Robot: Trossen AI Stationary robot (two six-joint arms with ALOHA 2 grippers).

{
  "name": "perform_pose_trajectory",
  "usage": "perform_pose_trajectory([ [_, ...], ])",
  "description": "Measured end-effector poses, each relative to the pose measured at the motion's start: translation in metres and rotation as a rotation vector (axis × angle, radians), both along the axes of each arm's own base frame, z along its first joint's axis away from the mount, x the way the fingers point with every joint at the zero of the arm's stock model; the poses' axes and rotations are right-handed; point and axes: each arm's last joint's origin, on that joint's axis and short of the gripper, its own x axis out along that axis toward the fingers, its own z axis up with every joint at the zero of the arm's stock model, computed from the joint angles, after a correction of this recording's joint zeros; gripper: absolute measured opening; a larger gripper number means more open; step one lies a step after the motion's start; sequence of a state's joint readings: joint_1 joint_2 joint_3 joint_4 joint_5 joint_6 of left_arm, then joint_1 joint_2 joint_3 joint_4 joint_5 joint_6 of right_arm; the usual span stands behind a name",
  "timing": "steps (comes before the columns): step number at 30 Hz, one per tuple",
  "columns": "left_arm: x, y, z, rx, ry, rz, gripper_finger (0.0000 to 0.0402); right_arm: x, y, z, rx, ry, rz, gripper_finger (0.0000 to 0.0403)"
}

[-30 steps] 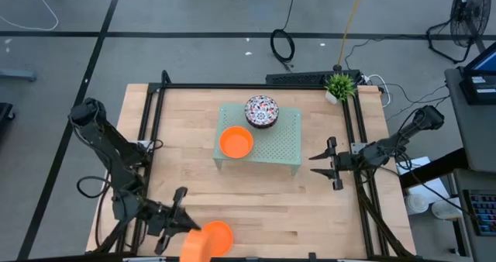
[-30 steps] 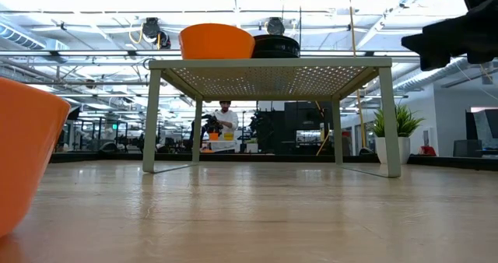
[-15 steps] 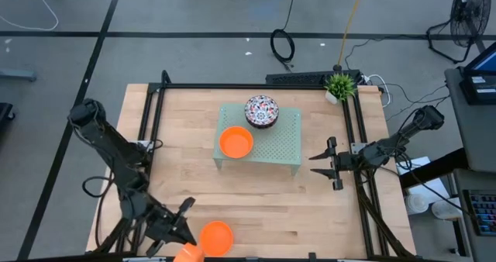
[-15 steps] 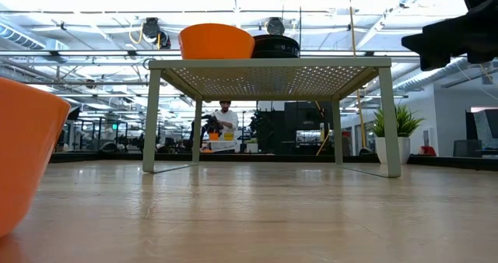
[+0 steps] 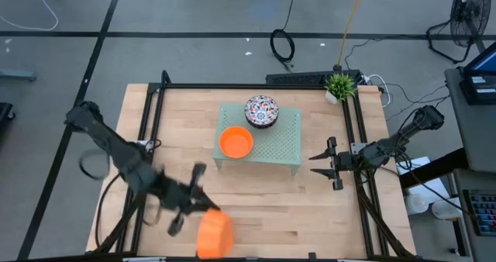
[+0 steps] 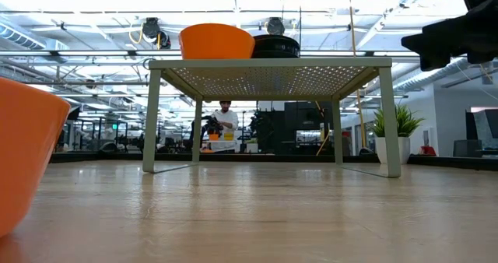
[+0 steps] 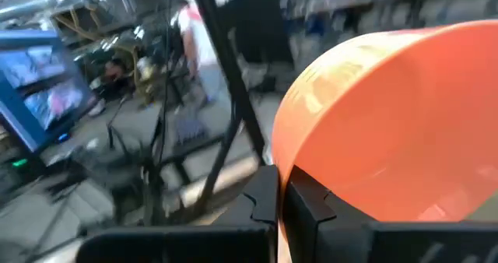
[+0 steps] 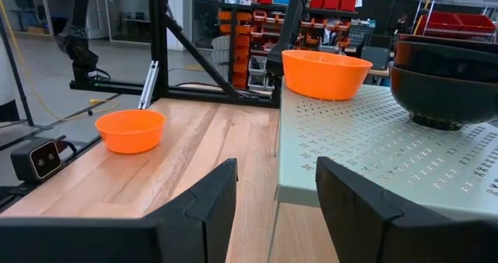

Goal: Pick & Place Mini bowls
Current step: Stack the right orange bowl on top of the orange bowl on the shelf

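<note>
My left gripper (image 5: 200, 212) (image 7: 282, 189) is over the near part of the table, shut on a plain orange bowl (image 5: 215, 235) (image 7: 389, 123) that shows tipped. Another orange bowl (image 8: 130, 129) (image 6: 27, 158) stands on the table by the near edge; in the high view I cannot separate it from the held one. The pale green perforated rack (image 5: 280, 149) carries an orange bowl (image 5: 235, 142) (image 8: 325, 72) and stacked floral bowls (image 5: 261, 111) (image 8: 447, 84). My right gripper (image 5: 319, 163) (image 8: 274, 208) waits open, to the right of the rack. My left gripper pinches the orange bowl's wall at its rim (image 7: 294, 158) between its two fingers. The bowl is lifted clear and tipped, its round outer side bulging away from the fingers. The view is blurred, so which finger is inside cannot be told.
A small potted plant (image 5: 339, 85) stands at the far right corner. A black frame (image 5: 248, 86) runs along the table's far and side edges. Bare wood lies between the rack and the near edge (image 5: 287, 208). A person (image 6: 226, 127) stands far off in the room.
My left arm has swung quickly from the near left corner toward the table's right and away from the near edge, carrying the orange bowl along. The bowl now shows tipped over the spot of the resting orange bowl. That resting bowl has stayed where it was.
</note>
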State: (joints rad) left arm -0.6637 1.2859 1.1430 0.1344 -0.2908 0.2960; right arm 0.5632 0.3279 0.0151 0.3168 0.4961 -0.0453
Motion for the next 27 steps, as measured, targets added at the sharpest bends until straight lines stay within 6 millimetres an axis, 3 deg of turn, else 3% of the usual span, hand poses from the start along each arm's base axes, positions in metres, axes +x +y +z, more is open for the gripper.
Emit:
perform_pose_trajectory([
  [2, 0.001, 0.019, 0.027, -0.049, 0.01, 0.004, 0.0003, 0.0, 0.0, 0.0, 0.0, 0.0, 0.0, 0.0162],
  [6, 0.0, 0.056, 0.074, -0.117, 0.103, 0.19, 0.0003, 0.0, 0.0, 0.0, 0.001, -0.001, 0.0, 0.0164],
  [11, -0.015, 0.094, 0.117, -0.271, 0.124, 0.383, 0.0003, 0.0, 0.0, 0.0, 0.001, -0.002, 0.0, 0.0166],
  [20, -0.018, 0.134, 0.115, -0.494, 0.213, 0.742, 0.0003, 0.0, 0.0, 0.001, 0.004, -0.006, 0.0, 0.0164],
  [27, -0.01, 0.165, 0.11, -0.699, 0.247, 0.81, 0.0003, 0.0, 0.0, 0.001, 0.004, -0.006, 0.0, 0.0164],
])
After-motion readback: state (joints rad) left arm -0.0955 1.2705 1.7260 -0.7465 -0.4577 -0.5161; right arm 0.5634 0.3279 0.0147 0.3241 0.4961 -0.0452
